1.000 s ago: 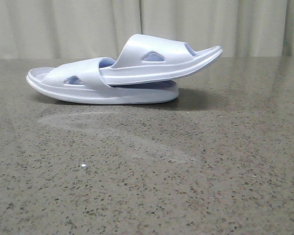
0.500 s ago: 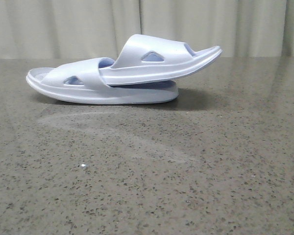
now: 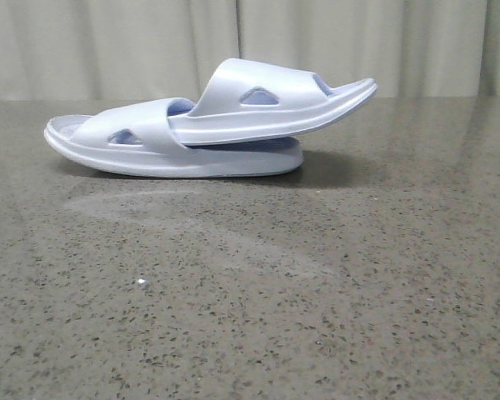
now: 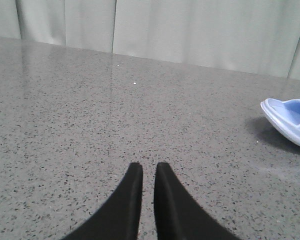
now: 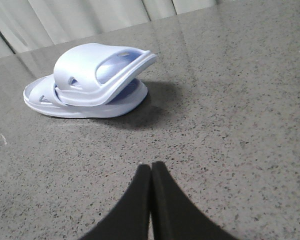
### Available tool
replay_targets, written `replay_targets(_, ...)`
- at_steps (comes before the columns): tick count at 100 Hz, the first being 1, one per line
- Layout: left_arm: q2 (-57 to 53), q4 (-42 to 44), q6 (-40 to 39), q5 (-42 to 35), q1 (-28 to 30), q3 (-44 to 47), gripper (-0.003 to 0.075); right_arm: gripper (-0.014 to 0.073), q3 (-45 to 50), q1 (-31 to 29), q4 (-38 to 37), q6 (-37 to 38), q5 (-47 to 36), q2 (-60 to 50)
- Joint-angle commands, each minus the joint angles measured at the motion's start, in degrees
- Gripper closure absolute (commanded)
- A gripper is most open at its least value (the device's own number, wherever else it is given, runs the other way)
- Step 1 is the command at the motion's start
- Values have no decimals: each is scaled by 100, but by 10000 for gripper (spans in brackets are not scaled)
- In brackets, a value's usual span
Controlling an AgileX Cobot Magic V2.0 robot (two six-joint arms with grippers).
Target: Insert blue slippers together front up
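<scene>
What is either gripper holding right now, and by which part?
Nothing. The left gripper and right gripper are closed on empty air, away from the nested blue slippers on the table.

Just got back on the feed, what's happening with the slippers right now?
Nothing is being handled. The upper slipper sits slid under the strap of the lower slipper, its free end raised, on the table. The left claw and right claw are empty, fingers together, well short of the pair.
</scene>
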Motion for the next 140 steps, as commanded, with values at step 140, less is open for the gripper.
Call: replay_targets(140, -162, -33, -20, -418, 29, 52, 705, 673, 1252, -852, -7110, 5013, -424, -2633)
